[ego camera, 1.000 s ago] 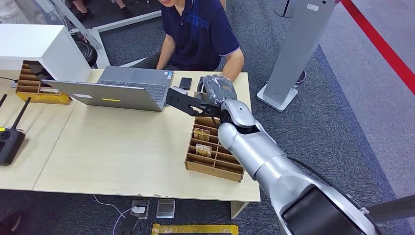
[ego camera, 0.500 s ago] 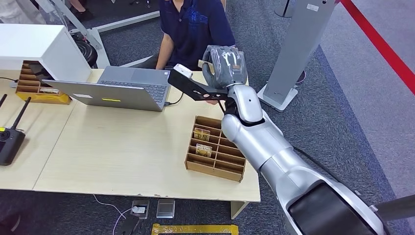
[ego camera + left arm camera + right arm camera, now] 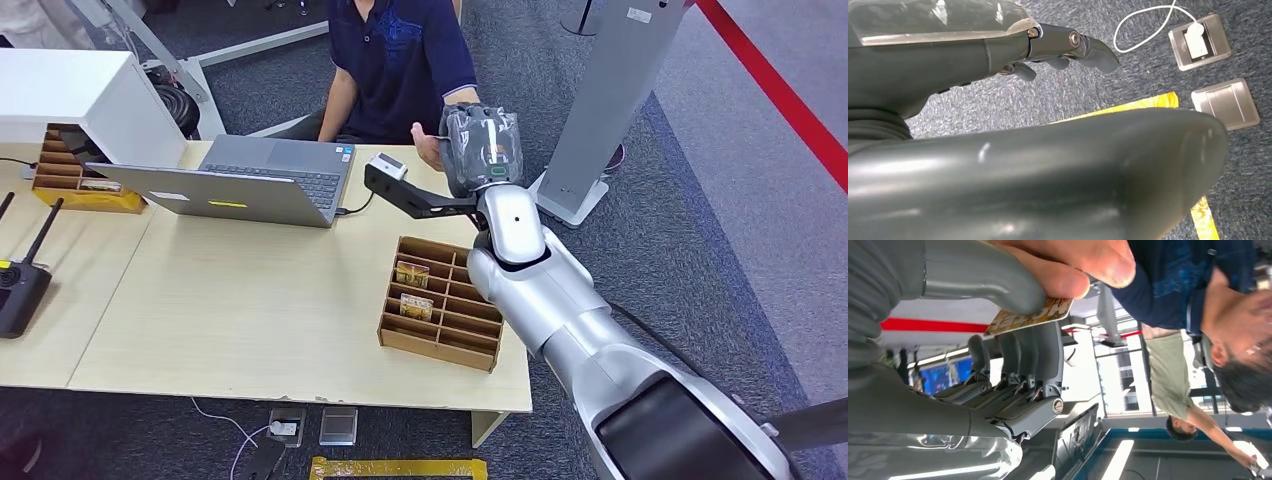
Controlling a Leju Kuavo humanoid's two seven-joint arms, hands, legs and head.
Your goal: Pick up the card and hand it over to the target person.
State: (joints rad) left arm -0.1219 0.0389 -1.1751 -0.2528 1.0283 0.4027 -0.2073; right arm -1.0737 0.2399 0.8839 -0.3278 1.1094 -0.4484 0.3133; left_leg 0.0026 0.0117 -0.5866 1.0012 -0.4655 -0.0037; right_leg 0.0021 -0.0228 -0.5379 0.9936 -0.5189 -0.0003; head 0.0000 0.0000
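Head view: right hand (image 3: 481,148) raised over the table (image 3: 250,300) edge, meeting the person's hand (image 3: 430,150).
Right wrist view: card (image 3: 1029,316) pinched between thumb and fingers (image 3: 1040,357); person's thumb on it.
Left wrist view: left hand (image 3: 1058,50) empty, fingers loosely curled above carpet.

Grey carpet floor (image 3: 690,250) w/ red line (image 3: 775,85) (far right), light wood table (image 3: 250,310), white cabinet (image 3: 70,85), grey pillar (image 3: 610,90)

right arm (image 3: 560,310): silver, rounded shells, black joint | right hand (image 3: 482,148): grey ribbed cover under clear film, thick grey thumb, darker fingers, round screws | left hand (image 3: 998,45): dark grey, glossy, screws
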